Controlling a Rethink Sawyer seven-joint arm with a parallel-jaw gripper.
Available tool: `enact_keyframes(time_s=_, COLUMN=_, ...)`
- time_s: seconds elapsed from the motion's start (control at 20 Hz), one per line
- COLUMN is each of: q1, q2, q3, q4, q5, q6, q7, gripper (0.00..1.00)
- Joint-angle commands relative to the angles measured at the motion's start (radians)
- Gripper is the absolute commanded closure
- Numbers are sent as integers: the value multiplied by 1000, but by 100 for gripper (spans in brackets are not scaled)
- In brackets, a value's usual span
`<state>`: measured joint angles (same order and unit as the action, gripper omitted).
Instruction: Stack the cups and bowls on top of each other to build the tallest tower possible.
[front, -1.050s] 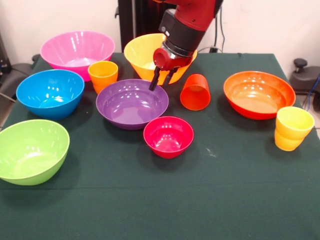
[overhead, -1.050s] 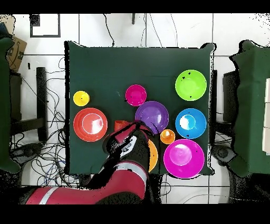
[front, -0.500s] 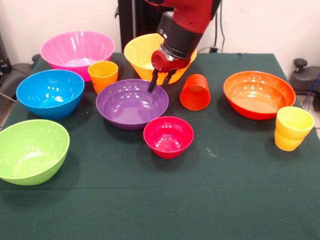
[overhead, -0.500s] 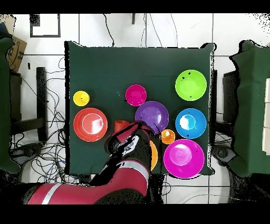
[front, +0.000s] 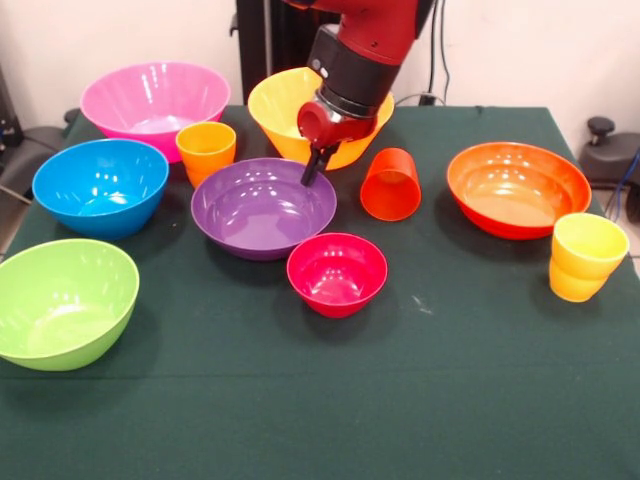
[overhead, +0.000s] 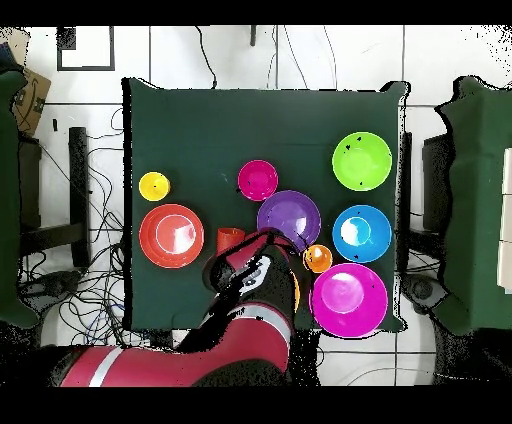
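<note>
Right now my hand (front: 316, 166) hangs at the far rim of the purple bowl (front: 263, 206), its dark fingers close together around that rim as far as I can see, though I cannot tell for sure whether they pinch it. Just behind my hand sits the yellow bowl (front: 284, 112). Beside my hand, the plain red-orange cup (front: 390, 185) lies on its side. Just in front of the purple bowl rests the small magenta-red bowl (front: 337, 272). On the other side are the ribbed orange cup (front: 206, 148), the pink bowl (front: 154, 100), the blue bowl (front: 99, 185) and the green bowl (front: 61, 300). Well apart lie the orange-red bowl (front: 518, 187) and the yellow cup (front: 585, 256). Nothing is stacked. All glossy plastic rests on a dark green bench (front: 400, 400); cables (overhead: 95, 290) trail over the tiled floor (overhead: 250, 55).
</note>
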<state>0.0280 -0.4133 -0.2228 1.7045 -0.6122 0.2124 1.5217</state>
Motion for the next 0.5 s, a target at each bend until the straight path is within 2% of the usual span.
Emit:
enact_keyframes(time_s=0.05, q1=-26, q2=36, q3=148, q4=-38, q5=-64, q6=-58, q7=22, gripper=100)
enact_keyframes(time_s=0.3, q1=4, q2=47, q3=117, q4=-56, q5=-70, q6=-58, q7=51, gripper=100)
enact_keyframes(time_s=0.5, q1=96, q2=87, q3=4, q4=-106, q5=-61, q6=-74, q7=132, gripper=100)
